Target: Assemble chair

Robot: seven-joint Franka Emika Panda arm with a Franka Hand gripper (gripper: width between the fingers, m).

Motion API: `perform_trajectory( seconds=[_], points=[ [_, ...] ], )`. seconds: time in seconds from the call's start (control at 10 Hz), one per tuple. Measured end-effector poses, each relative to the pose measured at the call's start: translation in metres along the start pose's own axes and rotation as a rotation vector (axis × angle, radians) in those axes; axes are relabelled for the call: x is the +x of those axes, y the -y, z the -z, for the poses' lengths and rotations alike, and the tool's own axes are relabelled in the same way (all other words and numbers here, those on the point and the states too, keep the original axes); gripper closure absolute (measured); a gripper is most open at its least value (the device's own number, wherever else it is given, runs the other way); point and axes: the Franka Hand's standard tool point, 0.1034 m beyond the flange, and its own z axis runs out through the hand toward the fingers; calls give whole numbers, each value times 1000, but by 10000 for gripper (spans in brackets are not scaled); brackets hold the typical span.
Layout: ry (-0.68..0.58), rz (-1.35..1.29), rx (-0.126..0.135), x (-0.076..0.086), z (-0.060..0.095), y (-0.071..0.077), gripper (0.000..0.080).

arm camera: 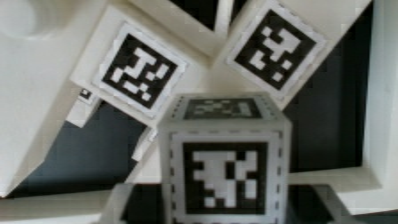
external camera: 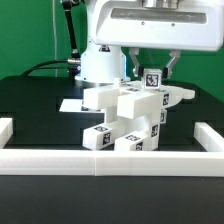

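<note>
The partly built chair (external camera: 122,122) stands mid-table as a stepped stack of white blocks with black-and-white tags. Above its upper right part, my gripper (external camera: 152,72) is shut on a short white post (external camera: 152,79) with a tag on its face. In the wrist view the post (arm camera: 222,150) stands upright in the middle with tags on its top and front, and my gripper (arm camera: 222,203) holds it with a finger (arm camera: 141,203) against each side. Beyond it lie two tilted white slabs (arm camera: 139,65) of the chair, each tagged. The post's lower end is hidden.
A long low white rail (external camera: 110,161) runs across the front, with low side rails running back at the exterior view's left (external camera: 6,128) and right (external camera: 208,135). The marker board (external camera: 72,104) lies flat behind the chair on the black table. The robot's base (external camera: 100,62) stands at the back.
</note>
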Motion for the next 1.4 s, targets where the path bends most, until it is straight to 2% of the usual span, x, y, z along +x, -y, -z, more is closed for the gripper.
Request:
perform_trajectory(
  seconds=[0.7, 1.4],
  points=[
    [0, -50, 0, 0, 0, 0, 515],
    [2, -577, 6, 0, 0, 2, 515]
  ],
)
